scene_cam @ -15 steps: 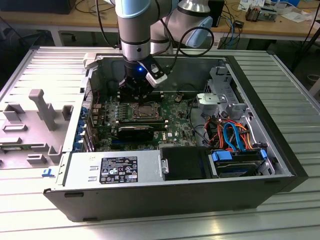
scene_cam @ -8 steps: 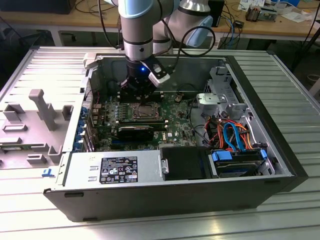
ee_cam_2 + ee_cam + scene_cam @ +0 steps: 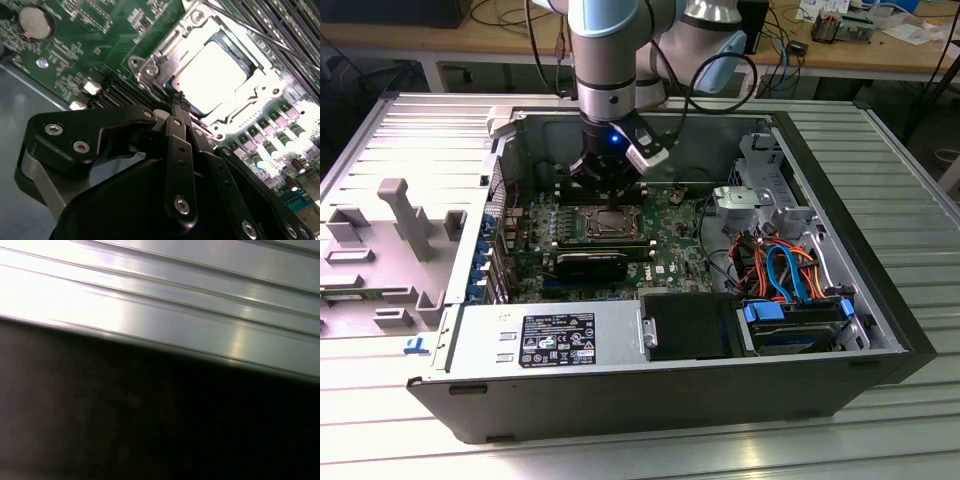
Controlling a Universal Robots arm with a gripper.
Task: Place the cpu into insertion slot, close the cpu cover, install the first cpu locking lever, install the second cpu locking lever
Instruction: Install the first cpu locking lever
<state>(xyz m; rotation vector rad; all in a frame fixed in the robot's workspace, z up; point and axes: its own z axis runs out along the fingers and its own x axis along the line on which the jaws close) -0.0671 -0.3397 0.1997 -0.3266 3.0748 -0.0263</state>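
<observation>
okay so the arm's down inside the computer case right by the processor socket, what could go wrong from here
The gripper sits right at the edge of the cpu cover, which lies down over the cpu. A small sideways slip could scrape the green circuit board or its small parts. The arm also works low inside the open computer case, close to the orange and blue cables, so a wide swing might snag them.

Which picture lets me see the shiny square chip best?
The second wrist view: the cpu sits bright and close inside its metal-framed socket, just beyond the end effector. In the exterior view the cpu is a small square under the arm. The first wrist view shows ribbed metal.
</observation>
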